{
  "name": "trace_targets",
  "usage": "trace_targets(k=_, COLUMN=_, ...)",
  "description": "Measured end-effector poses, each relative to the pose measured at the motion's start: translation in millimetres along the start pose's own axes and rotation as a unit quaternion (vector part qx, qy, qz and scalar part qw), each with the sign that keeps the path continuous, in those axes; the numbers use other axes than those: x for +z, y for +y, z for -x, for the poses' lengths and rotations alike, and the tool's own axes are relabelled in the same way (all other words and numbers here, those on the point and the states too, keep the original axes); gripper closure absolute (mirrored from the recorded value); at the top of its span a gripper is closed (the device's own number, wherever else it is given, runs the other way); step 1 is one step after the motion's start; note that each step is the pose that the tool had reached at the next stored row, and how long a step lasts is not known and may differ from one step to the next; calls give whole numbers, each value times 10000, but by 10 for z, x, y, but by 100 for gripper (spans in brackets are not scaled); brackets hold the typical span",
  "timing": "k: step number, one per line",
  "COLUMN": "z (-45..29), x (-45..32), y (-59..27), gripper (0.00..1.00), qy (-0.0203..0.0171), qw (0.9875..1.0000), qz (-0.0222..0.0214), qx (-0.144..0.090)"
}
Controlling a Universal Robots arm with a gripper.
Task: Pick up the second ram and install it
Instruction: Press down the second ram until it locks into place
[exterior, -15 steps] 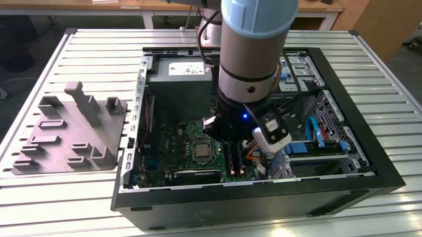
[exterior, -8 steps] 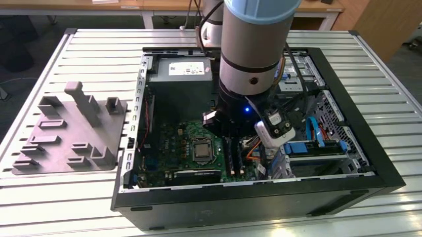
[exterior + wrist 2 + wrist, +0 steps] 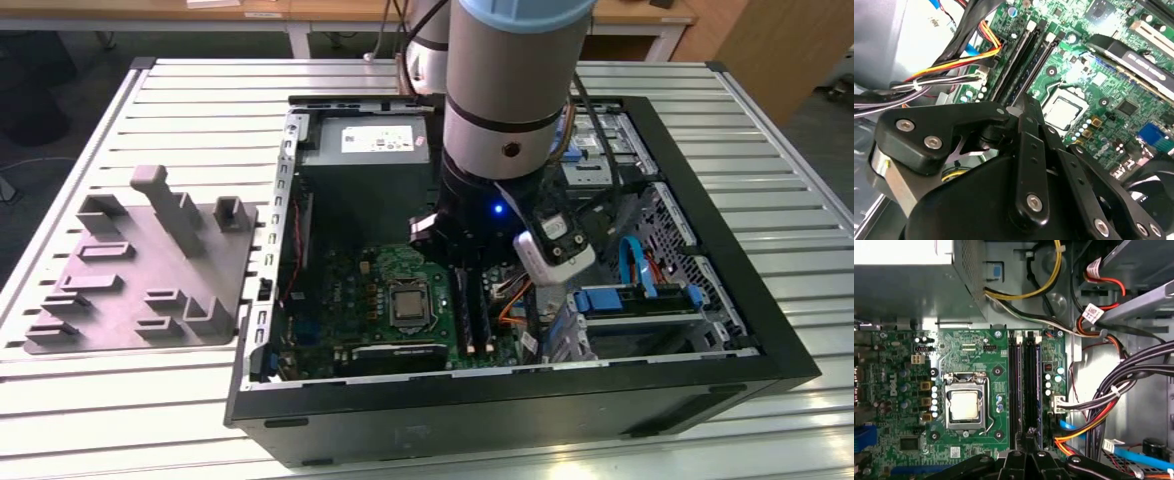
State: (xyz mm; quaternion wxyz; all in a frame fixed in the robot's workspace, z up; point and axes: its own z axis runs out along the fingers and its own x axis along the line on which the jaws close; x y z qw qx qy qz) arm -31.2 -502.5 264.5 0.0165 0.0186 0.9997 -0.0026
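Green board (image 3: 974, 345) around silver socket (image 3: 964, 406); beside socket, four dark memory slots (image 3: 1013, 390); second ram (image 3: 1037, 385) apparently standing in the slot farthest from socket; gripper (image 3: 1029, 432) just over that strip's end, fingers pressed together, gripping nothing; pickup judged done, full seating unconfirmed.

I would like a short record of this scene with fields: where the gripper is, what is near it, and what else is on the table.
gripper: low inside the computer case, at one end of the memory slots
memory slots: four, parallel, beside the processor socket; whether a strip sits in them, cannot tell
table: grey fixture plate beside the case, on the exterior view's left
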Motion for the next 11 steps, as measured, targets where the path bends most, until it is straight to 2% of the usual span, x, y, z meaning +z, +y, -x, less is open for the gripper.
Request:
trace_targets(k=4, z=4, x=-104, y=0, gripper=90, qy=0, qw=10000, qz=3, qx=1)
trace_targets(k=11, z=5, x=-107, y=0, gripper=90, qy=0, qw=10000, qz=6, qx=1)
